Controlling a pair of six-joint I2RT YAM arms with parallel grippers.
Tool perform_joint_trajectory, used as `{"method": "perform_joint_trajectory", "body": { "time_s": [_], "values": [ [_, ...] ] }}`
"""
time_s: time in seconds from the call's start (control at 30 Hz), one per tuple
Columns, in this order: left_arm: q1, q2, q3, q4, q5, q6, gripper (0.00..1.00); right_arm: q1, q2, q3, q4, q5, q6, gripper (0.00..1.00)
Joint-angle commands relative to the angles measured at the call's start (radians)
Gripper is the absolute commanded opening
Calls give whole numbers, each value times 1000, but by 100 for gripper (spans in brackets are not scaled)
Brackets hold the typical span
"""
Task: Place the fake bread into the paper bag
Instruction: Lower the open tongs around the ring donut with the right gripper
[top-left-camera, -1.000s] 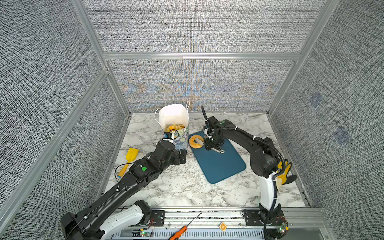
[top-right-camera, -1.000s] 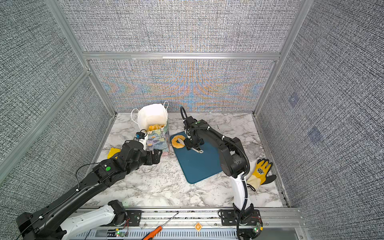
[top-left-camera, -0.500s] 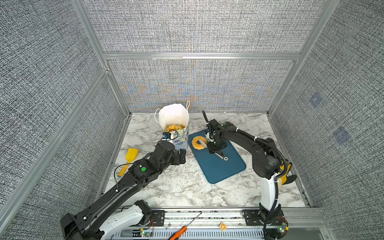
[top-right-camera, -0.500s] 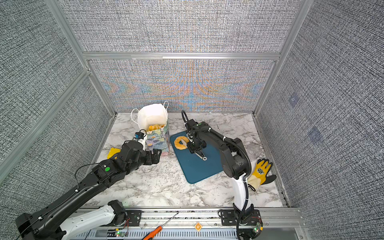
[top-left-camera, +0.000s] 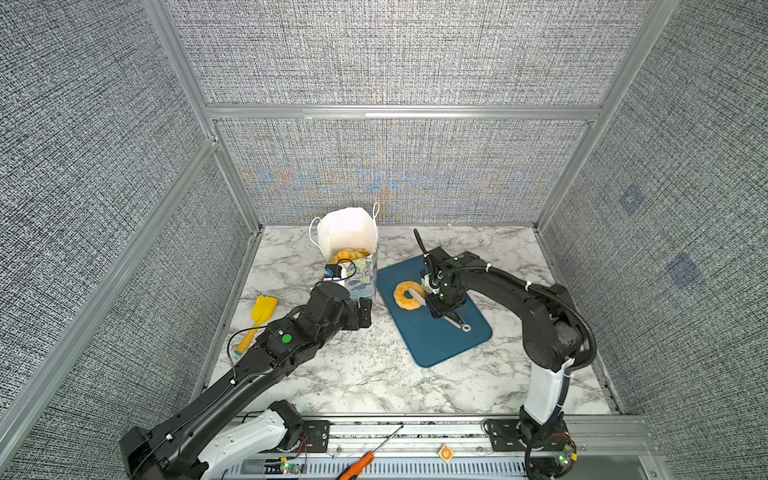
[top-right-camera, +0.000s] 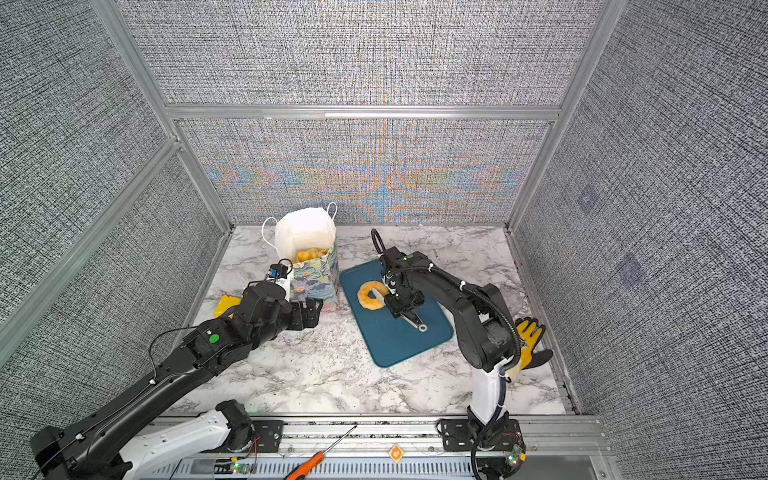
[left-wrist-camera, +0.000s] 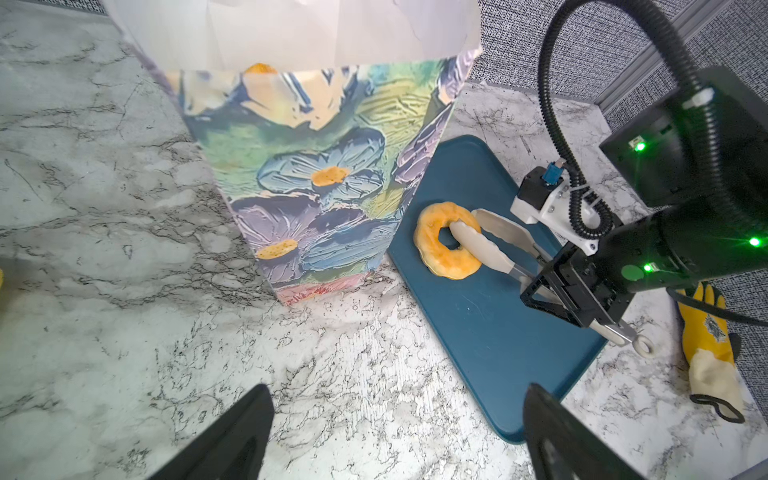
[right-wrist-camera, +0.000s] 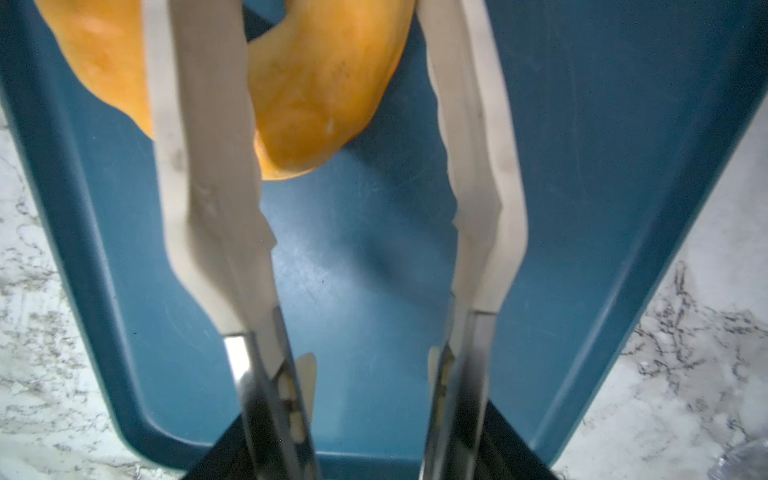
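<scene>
One-armed job: gripping tongs (left-wrist-camera: 494, 249) in right claw (left-wrist-camera: 559, 289), straddling near rim of ring doughnut (left-wrist-camera: 426, 243) on blue tray (left-wrist-camera: 478, 332), aiming blades toward paper bag (left-wrist-camera: 324, 166) just beside; holding left claw (left-wrist-camera: 395, 415) wide above table by bag.

Golden-orange doughnut (left-wrist-camera: 426, 241), teal tray (left-wrist-camera: 478, 332), pastel floral bag (left-wrist-camera: 316, 166).

Bright, even light, soft shadows; tongs (right-wrist-camera: 203, 187) blurred in right wrist view; back wall (top-right-camera: 374, 174) shows moiré
</scene>
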Motion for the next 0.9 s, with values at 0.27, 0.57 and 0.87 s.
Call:
{"method": "perform_joint_trajectory", "body": {
  "time_s": [0.27,0.57,0.87],
  "values": [
    [-3,20,-1,19,7,8,95,-4,-111,-70,-19,27,-12,60],
    [-7,1,-12,10,0,0,95,-4,-101,-11,-44,27,-18,63],
    [-9,-6,-7,-1,-8,-1,95,-4,-27,55,-102,27,-43,63]
  ]
}}
